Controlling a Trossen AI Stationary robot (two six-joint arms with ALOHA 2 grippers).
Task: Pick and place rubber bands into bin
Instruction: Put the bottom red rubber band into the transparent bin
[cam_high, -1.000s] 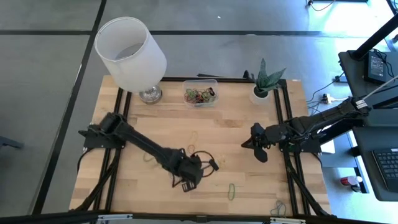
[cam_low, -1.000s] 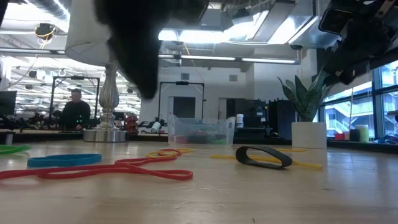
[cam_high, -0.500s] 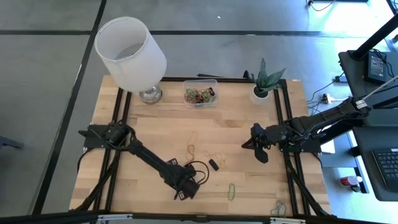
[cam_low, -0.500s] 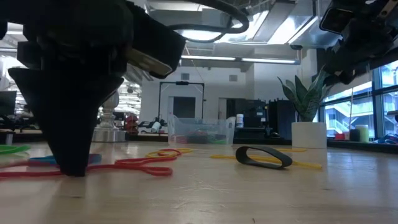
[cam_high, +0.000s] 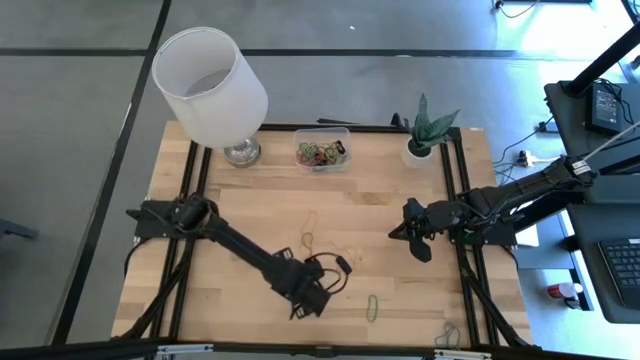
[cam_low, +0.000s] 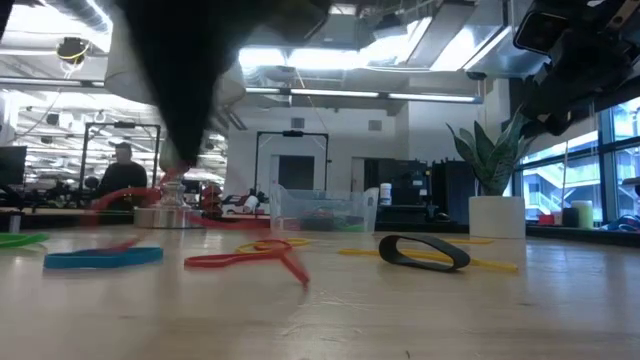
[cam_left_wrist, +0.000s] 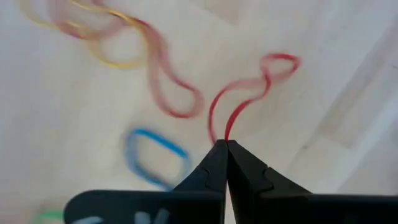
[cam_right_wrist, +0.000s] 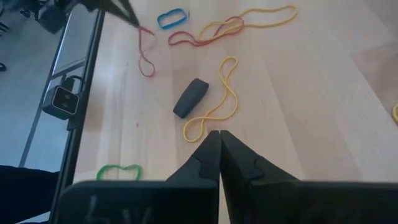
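Red rubber band (cam_left_wrist: 239, 102) was pinched by the closed left gripper (cam_left_wrist: 225, 147); carrying toward the bin (cam_high: 322, 150) at 12 o'clock came next.

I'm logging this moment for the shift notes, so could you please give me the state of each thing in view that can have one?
left gripper: shut on a red rubber band, lifting it off the table.
right gripper: shut, holding nothing, above the table's right side.
bin: open-topped, several bands inside.
blue rubber band: lying flat on the table.
black rubber band: lying loose on the table.
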